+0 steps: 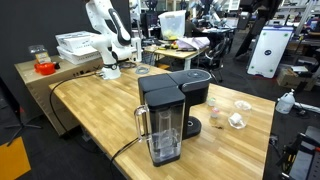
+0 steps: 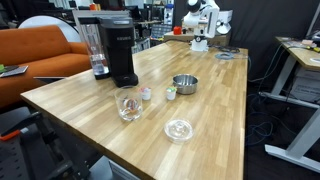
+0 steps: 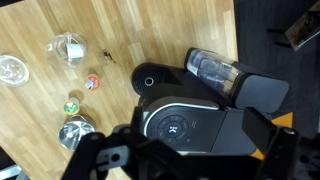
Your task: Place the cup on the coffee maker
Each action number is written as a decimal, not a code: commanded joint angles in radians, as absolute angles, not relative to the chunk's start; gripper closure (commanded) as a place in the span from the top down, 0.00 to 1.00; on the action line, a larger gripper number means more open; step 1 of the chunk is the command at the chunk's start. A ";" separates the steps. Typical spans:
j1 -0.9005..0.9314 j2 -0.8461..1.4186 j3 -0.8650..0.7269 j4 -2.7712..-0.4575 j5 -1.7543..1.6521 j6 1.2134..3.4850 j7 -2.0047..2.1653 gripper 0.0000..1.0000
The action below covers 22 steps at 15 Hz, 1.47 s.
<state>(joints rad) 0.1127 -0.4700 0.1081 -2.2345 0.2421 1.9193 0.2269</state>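
Note:
The black coffee maker [image 1: 170, 115] with its clear water tank stands on the wooden table in both exterior views [image 2: 115, 50]. In the wrist view it fills the middle [image 3: 190, 105], seen from above. The small cream cup [image 2: 170, 92] stands upright on the table beside a metal bowl; in the wrist view it is at the left [image 3: 73, 104]. My gripper [image 3: 190, 150] is open and empty, its dark fingers framing the coffee maker's head from well above. Another robot arm [image 1: 110, 40] stands at the table's far end [image 2: 200, 25], far from the cup.
Near the cup are a small pinkish cup [image 2: 146, 94], a metal bowl [image 2: 184, 83], a clear glass [image 2: 128, 105] and a flat pale disc [image 2: 179, 129]. An orange sofa [image 2: 35, 50] is behind the coffee maker. Desks and clutter surround the table.

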 commanded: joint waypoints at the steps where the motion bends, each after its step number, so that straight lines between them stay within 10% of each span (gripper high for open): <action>1: 0.073 -0.477 0.122 -2.242 0.216 1.945 0.281 1.00; 22: -0.034 -0.362 0.110 -2.263 0.065 1.922 0.575 1.00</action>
<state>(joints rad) -0.0342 -0.3621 0.1101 -2.2650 0.0655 1.9251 0.5756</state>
